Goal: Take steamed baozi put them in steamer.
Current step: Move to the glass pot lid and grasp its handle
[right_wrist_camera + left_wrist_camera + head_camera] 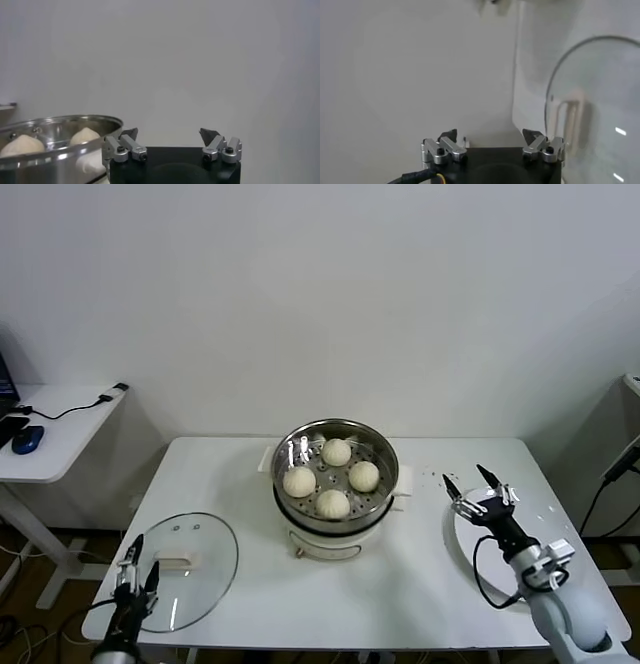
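At the near edge of the white surface (pixel 430 604), your two arms sat low and apart, one at each front corner. Your left pincer (pixel 138 559) hung at the near left corner, just beside the rim of the flat glass lid (pixel 185 569), its fingers spread wide and grasping nothing; the left wrist view showed the lid's curved edge (pixel 555 90) and pale handle off to the right of the released fingertips (pixel 451 135). Your right pincer (pixel 470 481) hovered over the white round plate (pixel 455 534) at the near right, tips pointing toward the back wall, likewise released and empty. From the right wrist view, the spread pincer (pixel 169 134) faced the bare back wall, with the steamer (pixel 55 150) off to the left and two buns showing above its rim.

Farther back, at the middle of the surface, you had the stainless-steel steamer (pixel 385 484) sitting on its white electric pot base (pixel 325 544). All four steamed baozi (pixel 333 503) lay inside on the perforated bottom, set in a loose diamond, near each other. Beyond, at the far left, a side desk (pixel 60 434) carried a blue mouse (pixel 27 439).
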